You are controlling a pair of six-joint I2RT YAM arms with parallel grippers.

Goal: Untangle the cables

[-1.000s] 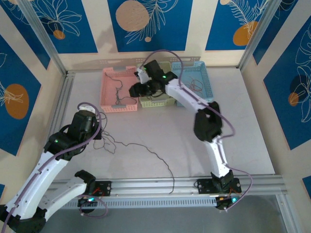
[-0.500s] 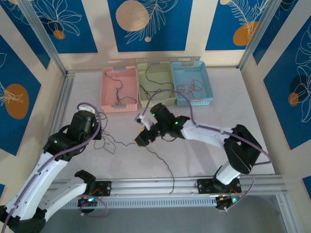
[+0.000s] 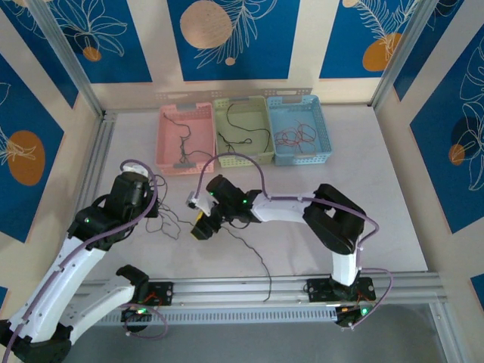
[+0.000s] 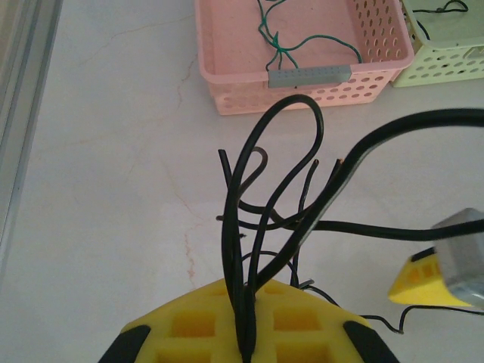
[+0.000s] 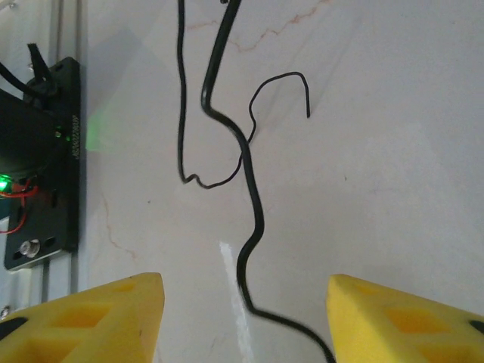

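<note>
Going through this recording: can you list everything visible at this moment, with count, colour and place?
table: one, pale marbled, under everything
pink basket: one, pink, far side, left of the row
green basket: one, pale green, middle of the row
blue basket: one, light blue, right of the row
greenish cables: count unclear, in the pink basket
red cables: several, red-orange, in the blue basket
black bundle: several, black, rising from the left pincer
loose black cables: at least two, on the table below the right pincer
arms: two, white and black, near edge
left pincer: yellow, shut on the black bundle
right pincer: yellow, open
</note>
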